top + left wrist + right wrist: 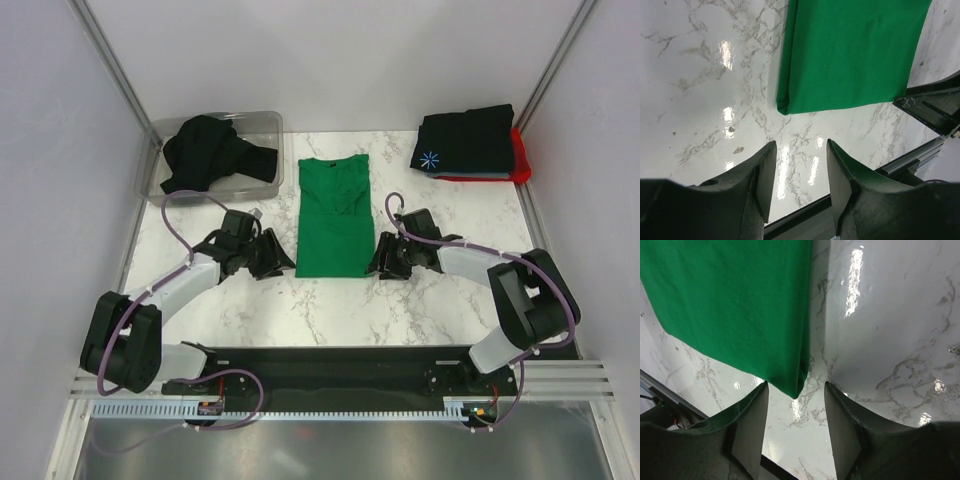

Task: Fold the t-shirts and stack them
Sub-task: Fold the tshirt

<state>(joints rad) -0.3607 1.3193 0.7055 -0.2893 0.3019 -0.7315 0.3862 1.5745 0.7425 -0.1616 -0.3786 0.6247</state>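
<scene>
A bright green t-shirt [334, 215] lies on the marble table, sides folded in to a long strip, collar at the far end. My left gripper [283, 256] is open beside its near left corner [785, 107], not touching. My right gripper [378, 262] is open beside its near right corner [795, 390], just short of it. A folded black t-shirt with a starburst print [468, 140] lies on a folded red one [520, 158] at the far right. A crumpled black t-shirt [212, 152] lies in a bin.
The clear plastic bin [262, 125] stands at the far left. White walls with metal posts close in the table at left, right and back. A black base rail [340, 370] runs along the near edge.
</scene>
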